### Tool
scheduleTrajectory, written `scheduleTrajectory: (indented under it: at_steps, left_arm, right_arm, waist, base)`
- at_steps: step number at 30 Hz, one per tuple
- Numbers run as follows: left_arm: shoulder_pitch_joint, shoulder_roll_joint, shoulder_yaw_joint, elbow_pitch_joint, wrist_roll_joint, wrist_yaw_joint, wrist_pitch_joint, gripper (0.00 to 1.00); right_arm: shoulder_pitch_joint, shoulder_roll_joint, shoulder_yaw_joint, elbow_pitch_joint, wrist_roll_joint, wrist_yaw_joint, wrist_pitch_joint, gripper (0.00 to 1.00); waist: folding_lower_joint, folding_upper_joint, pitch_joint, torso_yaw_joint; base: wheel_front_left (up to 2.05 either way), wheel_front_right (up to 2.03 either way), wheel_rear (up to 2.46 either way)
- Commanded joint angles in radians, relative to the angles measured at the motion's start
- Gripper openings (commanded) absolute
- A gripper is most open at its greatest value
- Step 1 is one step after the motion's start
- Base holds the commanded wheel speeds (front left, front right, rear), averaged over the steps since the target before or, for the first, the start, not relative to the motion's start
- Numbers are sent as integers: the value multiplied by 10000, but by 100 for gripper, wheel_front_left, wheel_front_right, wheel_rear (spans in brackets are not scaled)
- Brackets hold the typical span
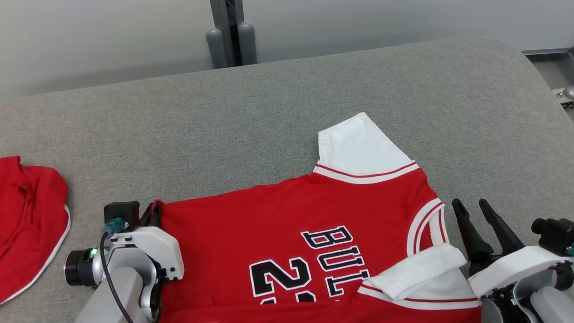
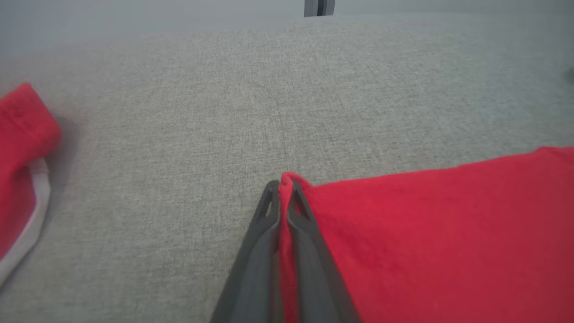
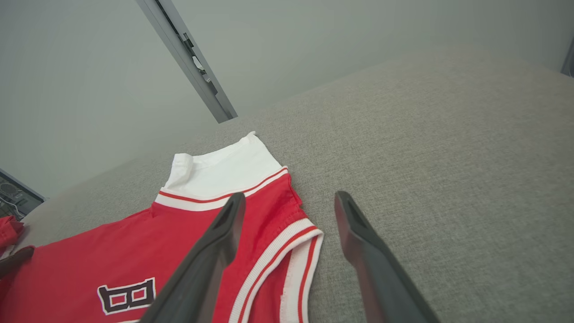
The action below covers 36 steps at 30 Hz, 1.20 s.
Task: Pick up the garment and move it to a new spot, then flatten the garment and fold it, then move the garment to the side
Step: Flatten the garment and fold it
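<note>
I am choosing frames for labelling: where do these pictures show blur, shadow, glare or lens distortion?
Head view: even light, no glare, jersey lettering sharp. Left wrist view: the left gripper, near the lens, looks soft; the table turns hazy far off. Right wrist view: wide-angle bending tilts the grey post; the right gripper is blurred.

Head view steep from above; wrist views low, close; all share jersey (image 1: 251,211)
</note>
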Motion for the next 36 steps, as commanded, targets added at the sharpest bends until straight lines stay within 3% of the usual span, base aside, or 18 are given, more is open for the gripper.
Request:
scheduleTrajectory:
  at_steps: [1, 16, 24, 36]
  left_arm:
    - [-146, -12, 64, 23, -83, -27, -102, 0]
    - [-237, -508, 6, -543, -470, -216, -452, 0]
    - [-509, -766, -353, -1072, -342, -115, -338, 0]
    - [-1164, -1053, -1155, -1732, -166, -5, 25, 0]
  right_arm:
    - [-93, -85, -51, -6, 28, 14, -52, 100]
    - [-1212, -640, -176, 364, -335, 14, 159, 100]
    - [-3473, -1070, 196, 1373, 523, 12, 1758, 100]
    - [-6253, -1612, 1848, 3242, 1393, 11, 3872, 100]
  waist:
    - [0, 0, -9, 17]
    - [0, 0, 217, 827]
    - [0, 0, 990, 1618]
    - [0, 0, 2165, 2662]
  base:
    - [0, 0, 0]
    - [0, 0, 0]
    - [0, 0, 0]
    - [0, 0, 0]
